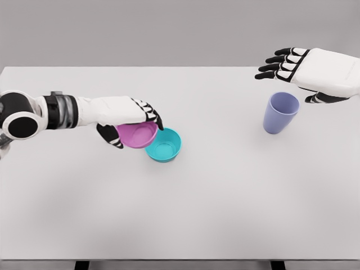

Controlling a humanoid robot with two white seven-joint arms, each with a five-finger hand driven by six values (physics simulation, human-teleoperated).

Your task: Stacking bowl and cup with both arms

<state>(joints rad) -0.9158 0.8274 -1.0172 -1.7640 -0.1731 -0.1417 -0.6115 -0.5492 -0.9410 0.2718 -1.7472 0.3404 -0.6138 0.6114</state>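
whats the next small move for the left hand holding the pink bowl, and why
Probably shift the left hand slightly right and lower the round pink bowl into the teal bowl. The pink bowl is gripped and overlaps the teal bowl's left rim, not centred over it. The open right hand hovers by the lavender cup.

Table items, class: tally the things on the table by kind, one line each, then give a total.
Bowls: 2, a pink bowl held in the left hand and a teal bowl
Cups: 1, a lavender cup
Total: 3
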